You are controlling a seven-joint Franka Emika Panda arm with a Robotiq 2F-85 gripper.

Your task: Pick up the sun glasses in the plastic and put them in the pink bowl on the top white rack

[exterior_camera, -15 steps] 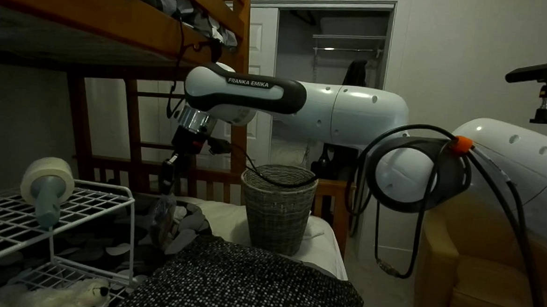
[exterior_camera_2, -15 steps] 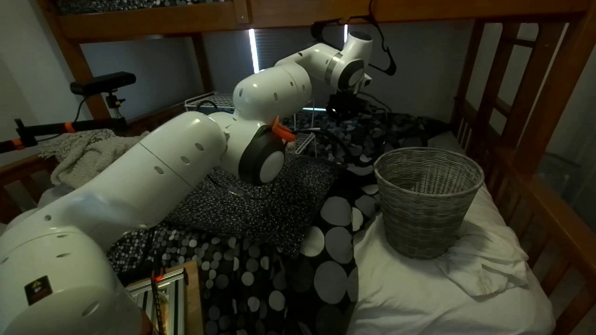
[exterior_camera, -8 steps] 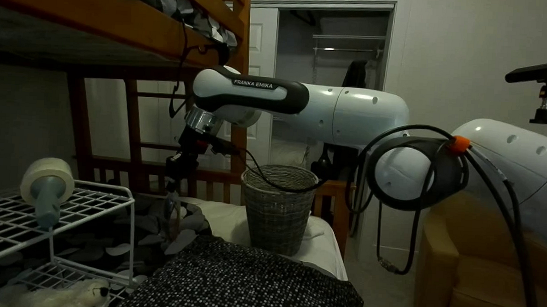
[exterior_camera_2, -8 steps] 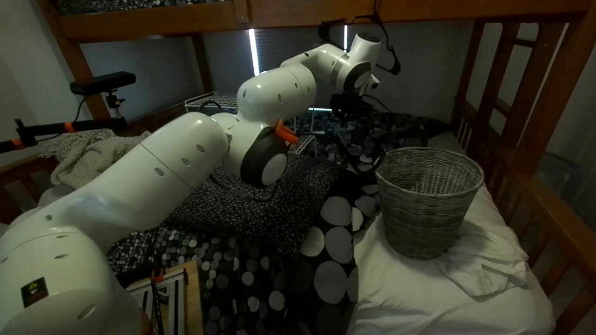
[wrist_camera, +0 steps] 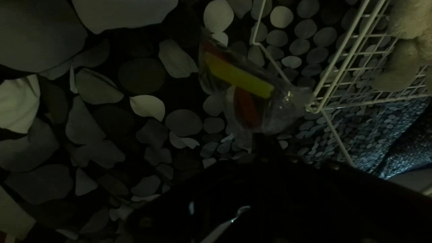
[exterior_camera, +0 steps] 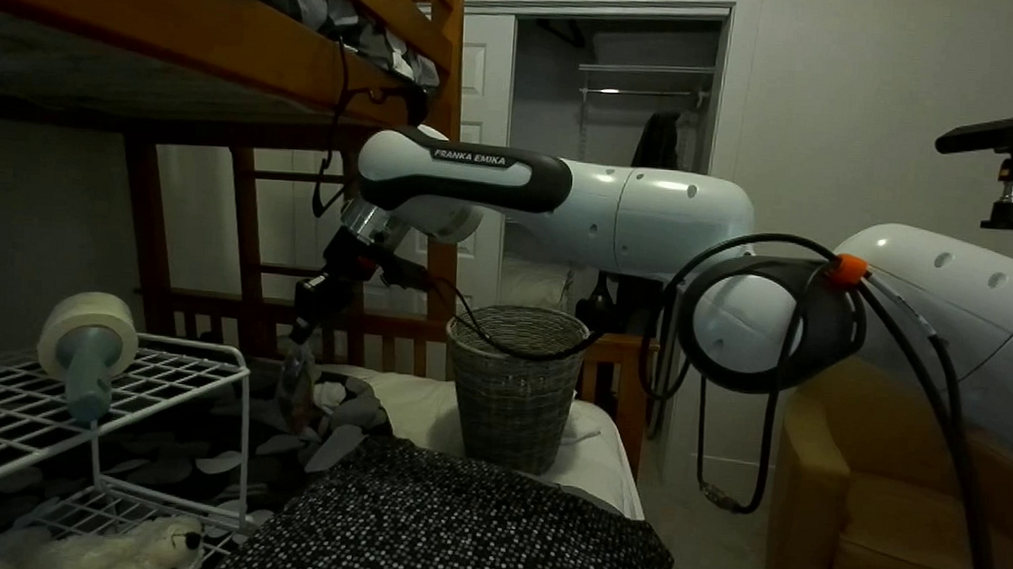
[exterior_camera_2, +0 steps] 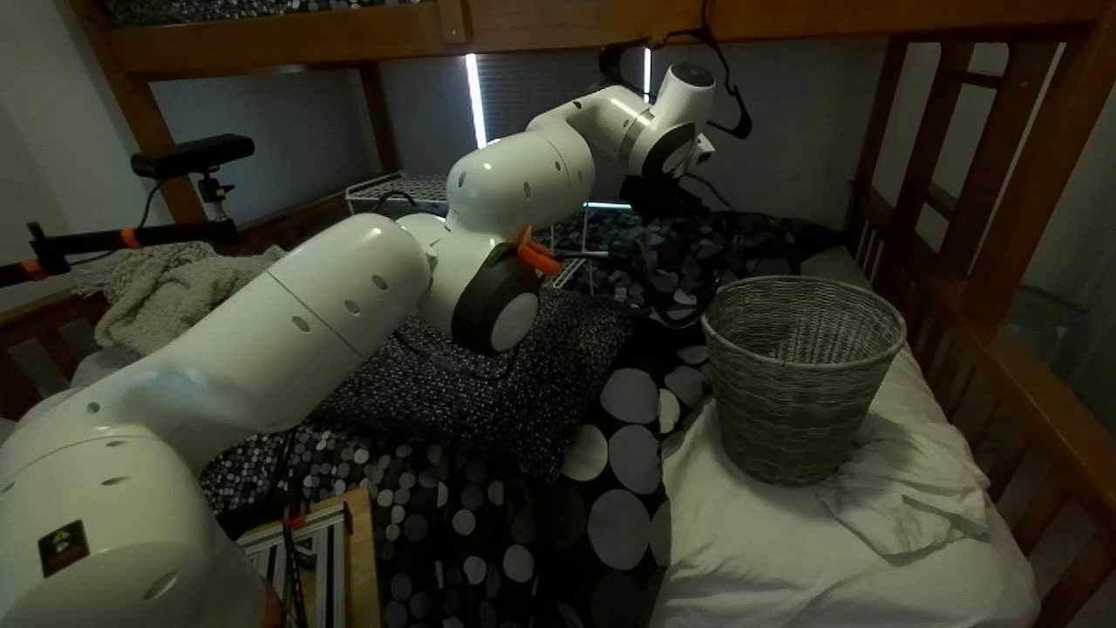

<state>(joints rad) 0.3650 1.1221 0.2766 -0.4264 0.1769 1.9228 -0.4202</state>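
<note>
The sunglasses in clear plastic (wrist_camera: 248, 98) hang from my gripper (wrist_camera: 266, 140) in the wrist view, with yellow and orange-red parts showing through the bag. My gripper is shut on the top of the plastic. In an exterior view the bag (exterior_camera: 295, 392) hangs below the gripper (exterior_camera: 301, 334), above the patterned bedding and to the right of the white rack (exterior_camera: 159, 379). The rack also shows in the wrist view (wrist_camera: 337, 72) and behind the arm in an exterior view (exterior_camera_2: 392, 187). The gripper's fingers are very dark in the wrist view. No pink bowl shows.
A cream roll-shaped thing with a blue-grey handle (exterior_camera: 87, 341) lies on the rack's top shelf. A white plush toy (exterior_camera: 146, 546) is on the lower shelf. A wicker basket (exterior_camera: 514, 389) stands on the bed. A black hanger (exterior_camera_2: 728, 96) hangs from the upper bunk's beam.
The wrist has shifted slightly away from the rack and the gripper has tilted. The bag swung away from the rack, then back towards it, staying in the gripper. The hanger shifted slightly.
</note>
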